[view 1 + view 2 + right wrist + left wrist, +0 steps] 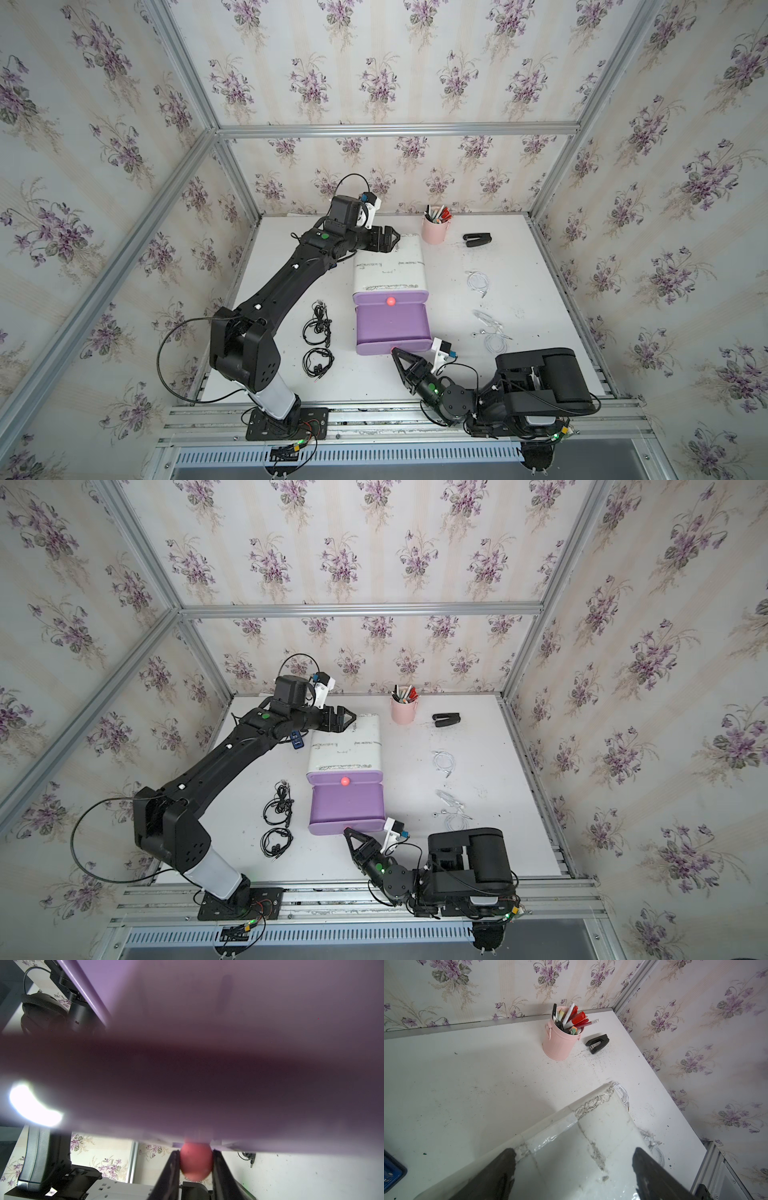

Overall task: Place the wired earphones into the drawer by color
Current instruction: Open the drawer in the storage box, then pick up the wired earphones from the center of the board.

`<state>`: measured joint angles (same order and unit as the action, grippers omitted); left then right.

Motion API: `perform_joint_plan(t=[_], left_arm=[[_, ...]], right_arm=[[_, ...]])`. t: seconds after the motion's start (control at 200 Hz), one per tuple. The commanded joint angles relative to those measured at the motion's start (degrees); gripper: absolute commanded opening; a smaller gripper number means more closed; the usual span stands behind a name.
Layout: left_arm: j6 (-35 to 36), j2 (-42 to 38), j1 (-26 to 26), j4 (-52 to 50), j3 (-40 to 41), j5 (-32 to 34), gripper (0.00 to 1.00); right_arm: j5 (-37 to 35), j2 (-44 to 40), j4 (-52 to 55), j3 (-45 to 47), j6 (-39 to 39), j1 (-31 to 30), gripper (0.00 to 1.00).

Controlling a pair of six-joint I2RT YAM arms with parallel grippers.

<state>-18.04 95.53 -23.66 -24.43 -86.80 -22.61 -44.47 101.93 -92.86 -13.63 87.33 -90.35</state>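
A white cabinet (390, 262) stands mid-table with a purple drawer (390, 328) pulled out toward the front; its inside looks bare. My right gripper (395, 351) is shut on the drawer's red knob (196, 1164), one finger on each side. A second red knob (390, 301) sits on the closed drawer front above. My left gripper (395, 241) is open, with its fingers spread over the cabinet's back top edge (591, 1105). Two black wired earphones (318, 328) (318, 362) lie left of the drawer. White wired earphones (478, 282) (494, 332) lie to its right.
A pink cup of pens (435, 229) and a black stapler (477, 240) stand at the back right. A blue object (297, 739) lies under the left arm. Metal frame rails (395, 409) border the table.
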Motion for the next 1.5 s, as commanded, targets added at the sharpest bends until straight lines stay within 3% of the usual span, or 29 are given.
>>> perform_joint_plan(t=[0.0,0.255,0.475,0.52,0.55,0.694,0.869,0.974,1.109,1.234,1.494], left_arm=[[-2.87,1.16,-0.02,-15.35,1.45,1.72,0.91],[-2.77,0.98,0.01,-15.65,1.43,1.78,0.92],[-3.1,1.22,-0.06,-15.35,1.78,1.72,0.92],[-3.12,1.16,-0.05,-15.22,1.82,1.78,0.92],[-3.11,1.07,-0.06,-15.28,1.82,1.7,0.93],[-3.22,0.69,-0.01,-15.47,1.52,1.73,0.95],[-3.82,0.03,0.03,-15.65,0.57,1.71,1.0],[-3.96,-0.74,0.06,-16.06,-0.42,1.69,1.0],[-2.84,-1.96,0.28,-18.0,-3.21,-1.2,1.0],[-2.59,-5.23,0.75,-21.05,-6.7,0.18,1.0],[-1.63,-13.77,2.74,-27.17,-12.67,5.41,1.0]], right_arm=[[4.0,1.52,-6.72,-0.41,2.22,0.07,0.36],[6.01,5.28,-10.69,-0.64,4.07,0.98,0.51],[5.2,2.81,-10.13,1.49,4.16,1.04,0.59],[5.39,1.77,-9.09,2.04,4.67,1.0,0.75],[5.59,0.79,-7.98,2.36,4.98,0.89,0.98],[5.78,-6.06,0.49,3.34,5.92,0.43,1.0],[7.69,-16.51,16.8,2.87,10.22,-0.53,1.0],[8.58,-25.65,32.48,1.88,11.4,-1.78,1.0],[10.88,-40.91,64.93,-2.0,17.99,-2.7,1.0],[9.22,-52.56,95.72,-11.2,18.49,-5.04,1.0],[4.26,-61.43,131.1,-25.36,18.04,-5.89,1.0]])
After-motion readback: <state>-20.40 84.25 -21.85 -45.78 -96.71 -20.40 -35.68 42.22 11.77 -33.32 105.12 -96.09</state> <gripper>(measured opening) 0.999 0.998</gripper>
